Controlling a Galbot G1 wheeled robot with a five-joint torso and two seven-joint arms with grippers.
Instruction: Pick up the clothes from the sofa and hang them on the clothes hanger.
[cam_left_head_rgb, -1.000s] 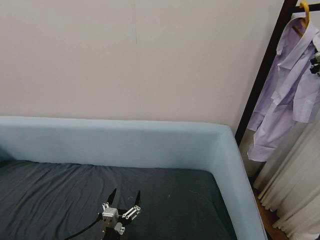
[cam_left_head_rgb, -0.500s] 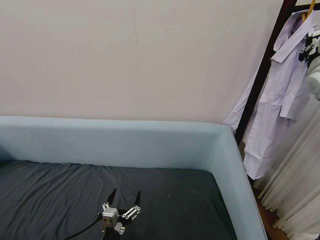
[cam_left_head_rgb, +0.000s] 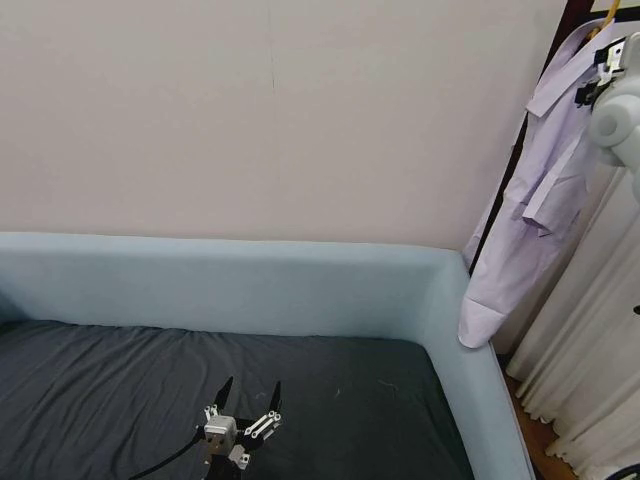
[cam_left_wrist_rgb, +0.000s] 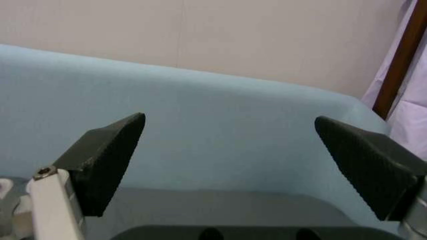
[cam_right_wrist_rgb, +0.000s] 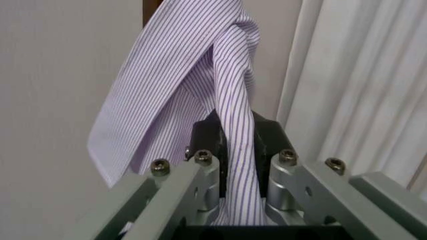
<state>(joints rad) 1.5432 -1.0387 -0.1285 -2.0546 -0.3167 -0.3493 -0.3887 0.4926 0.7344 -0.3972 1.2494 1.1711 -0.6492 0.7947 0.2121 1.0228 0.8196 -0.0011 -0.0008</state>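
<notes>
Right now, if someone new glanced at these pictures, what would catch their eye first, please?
The pale purple striped shirt hanging at the far right stands out first, with the right gripper shut on its cloth near the collar. Next comes the left gripper, open, low over the dark seat of the light blue sofa.

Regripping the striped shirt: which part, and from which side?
Probably the folded collar edge of the shirt, where the right gripper is shut: thick, hanging vertical. Come level from the curtain side, since the rack post lies toward the wall.
</notes>
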